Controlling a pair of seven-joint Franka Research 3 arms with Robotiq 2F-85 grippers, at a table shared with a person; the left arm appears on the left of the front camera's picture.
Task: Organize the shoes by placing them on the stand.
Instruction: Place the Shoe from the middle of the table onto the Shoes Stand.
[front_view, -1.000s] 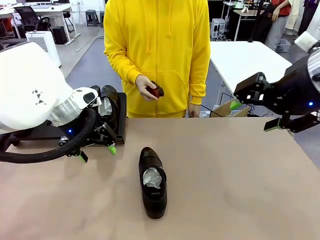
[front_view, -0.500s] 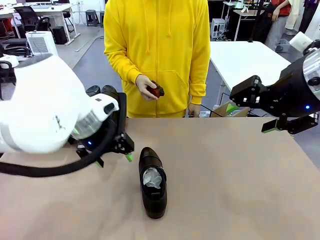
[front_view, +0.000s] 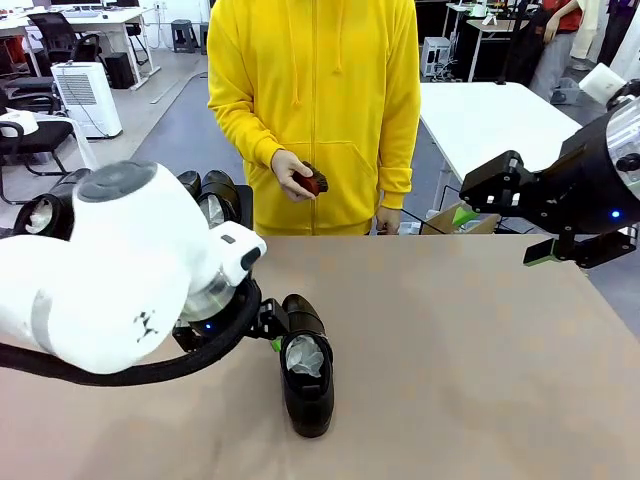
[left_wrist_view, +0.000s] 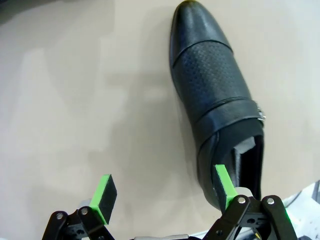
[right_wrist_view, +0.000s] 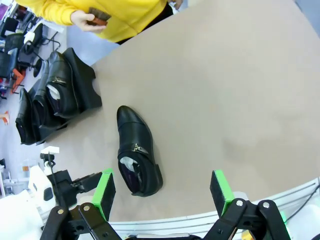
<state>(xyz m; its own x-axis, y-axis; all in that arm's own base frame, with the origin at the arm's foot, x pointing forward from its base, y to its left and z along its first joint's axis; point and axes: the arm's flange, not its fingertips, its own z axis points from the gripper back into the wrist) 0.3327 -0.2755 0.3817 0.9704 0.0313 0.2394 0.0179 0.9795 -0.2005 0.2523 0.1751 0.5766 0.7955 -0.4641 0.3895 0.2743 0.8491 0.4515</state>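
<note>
Front view: left gripper (front_view: 272, 335) spread beside lone shoe (front_view: 305, 365); right gripper (front_view: 505, 230) spread, aloft; person's hand (front_view: 292, 175) holds brush (front_view: 313, 181).

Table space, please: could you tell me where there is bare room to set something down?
The table is bare between the lone shoe and its right edge, below the right gripper. It is crowded on the left: the left gripper is at that shoe, and the stand beyond holds three shoes.
</note>
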